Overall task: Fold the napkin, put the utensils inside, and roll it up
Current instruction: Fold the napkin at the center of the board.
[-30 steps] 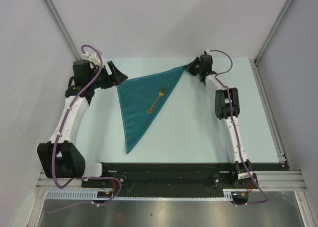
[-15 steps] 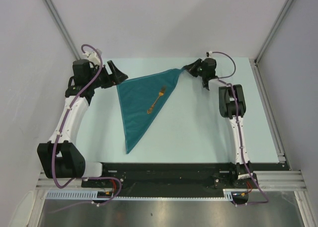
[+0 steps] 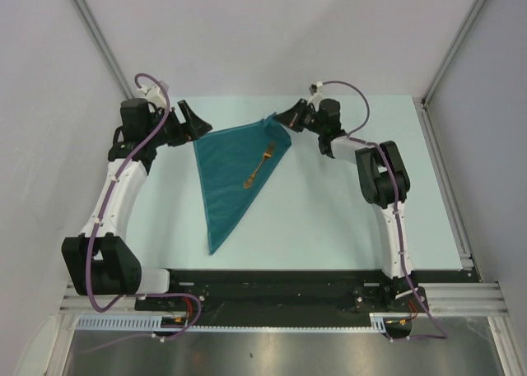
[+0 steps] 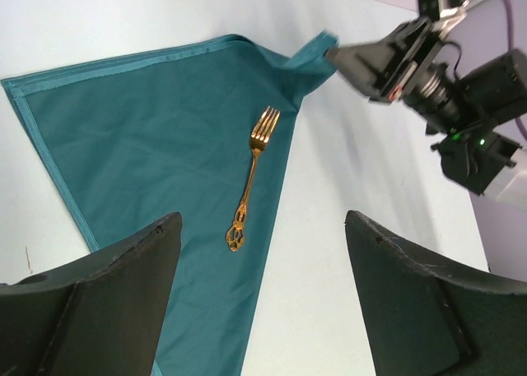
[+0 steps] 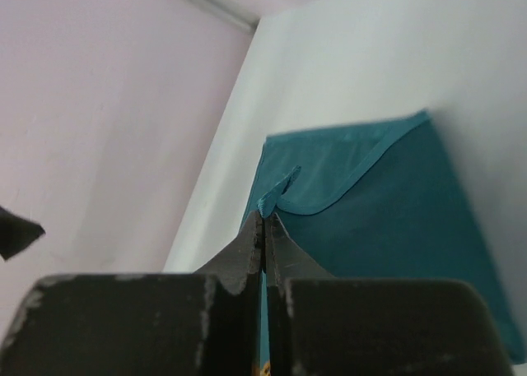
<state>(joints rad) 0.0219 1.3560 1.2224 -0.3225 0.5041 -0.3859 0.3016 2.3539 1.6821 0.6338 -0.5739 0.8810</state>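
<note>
The dark teal napkin (image 3: 232, 169) lies folded into a triangle on the table, its long point toward the near edge. The gold fork (image 3: 258, 167) lies on it near the right edge, tines toward the far side; it also shows in the left wrist view (image 4: 250, 177). My right gripper (image 3: 280, 118) is shut on the napkin's far right corner (image 5: 278, 190) and holds it lifted and pulled left. My left gripper (image 3: 198, 127) is open and empty at the napkin's far left corner; its fingers (image 4: 107, 294) frame the napkin (image 4: 148, 154).
The pale table (image 3: 329, 220) is walled by white panels left, right and behind. A black rail (image 3: 272, 281) runs along the near edge by the arm bases.
My right gripper has moved left over the table with the napkin corner, so the far right tip of the triangle has shifted left and begun folding over. The left arm has not moved.
</note>
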